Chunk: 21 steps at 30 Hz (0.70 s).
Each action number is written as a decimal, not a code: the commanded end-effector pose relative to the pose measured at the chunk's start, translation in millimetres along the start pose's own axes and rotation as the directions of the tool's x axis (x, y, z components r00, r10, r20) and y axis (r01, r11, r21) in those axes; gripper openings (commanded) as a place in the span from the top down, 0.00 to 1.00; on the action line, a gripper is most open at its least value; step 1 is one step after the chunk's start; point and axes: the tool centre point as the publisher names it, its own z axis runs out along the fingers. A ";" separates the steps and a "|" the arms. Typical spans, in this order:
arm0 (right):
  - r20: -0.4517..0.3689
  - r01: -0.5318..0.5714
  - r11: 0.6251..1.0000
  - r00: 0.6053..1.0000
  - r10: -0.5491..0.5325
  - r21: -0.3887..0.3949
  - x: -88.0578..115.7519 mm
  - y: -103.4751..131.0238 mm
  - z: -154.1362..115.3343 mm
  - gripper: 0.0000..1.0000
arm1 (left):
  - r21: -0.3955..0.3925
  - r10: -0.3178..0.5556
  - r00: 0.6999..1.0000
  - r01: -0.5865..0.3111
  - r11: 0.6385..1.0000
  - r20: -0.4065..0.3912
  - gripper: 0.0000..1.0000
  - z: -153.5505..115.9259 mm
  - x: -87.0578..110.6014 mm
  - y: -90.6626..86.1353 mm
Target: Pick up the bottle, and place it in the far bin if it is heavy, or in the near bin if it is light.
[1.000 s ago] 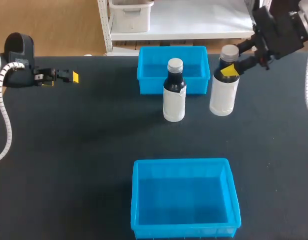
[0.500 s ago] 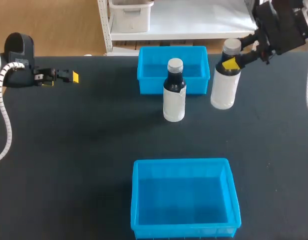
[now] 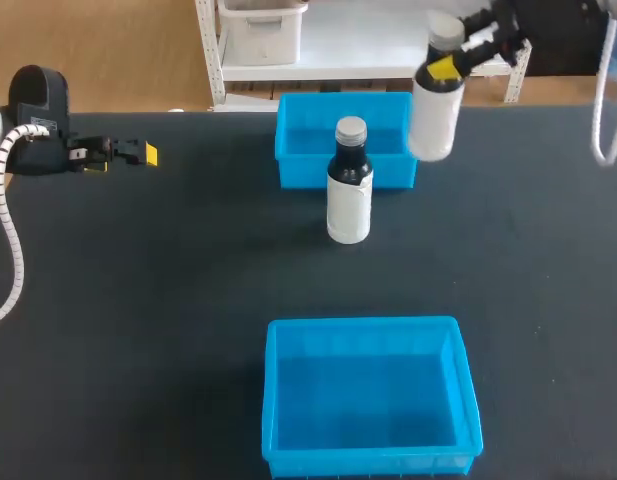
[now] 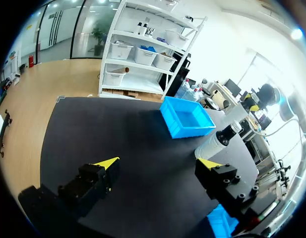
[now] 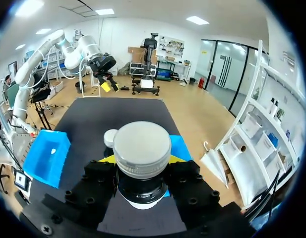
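- Right fingers point(image 3: 443, 68) point(image 5: 109, 158) were closed on the neck of the held bottle point(image 3: 432, 110) point(image 5: 142, 148), one yellow tip on each side just under its grey cap.
- The held bottle hung upright below those fingers, off the surface point(image 3: 138, 300), white body down.
- In the head view its body overlapped the right end of the far bin point(image 3: 293, 150). In the right wrist view blue of that far bin point(image 5: 180, 146) showed just beneath the right fingers.
- The second bottle point(image 3: 349, 195) point(image 5: 111, 138) stood upright on the surface, below and just beside the right fingers, on the near side of the far bin. I could not tell whether it touched the bin.
- The near bin point(image 3: 273, 400) point(image 5: 43, 153) sat well apart from both sets of fingers, across the surface from the far bin.
- Left fingers point(image 3: 150, 154) point(image 4: 108, 162) were spread apart with nothing between them, low over the surface near its left edge.
- Ahead of the left fingers lay bare surface, then the second bottle point(image 4: 217, 141) and the far bin point(image 4: 167, 116), both well apart from them.
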 end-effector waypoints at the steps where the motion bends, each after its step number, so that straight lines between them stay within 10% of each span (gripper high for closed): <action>1: -0.015 0.002 0.999 1.000 -0.003 -0.035 -11.8 -32.9 17.5 1.00 | 0.000 0.000 1.000 0.000 1.000 0.000 0.00 0.0 0.0 0.0; 21: -0.006 -0.009 0.998 1.000 0.009 -0.060 -38.0 -69.1 96.0 1.00 | 0.000 0.000 1.000 0.000 1.000 0.000 0.00 0.0 0.0 0.0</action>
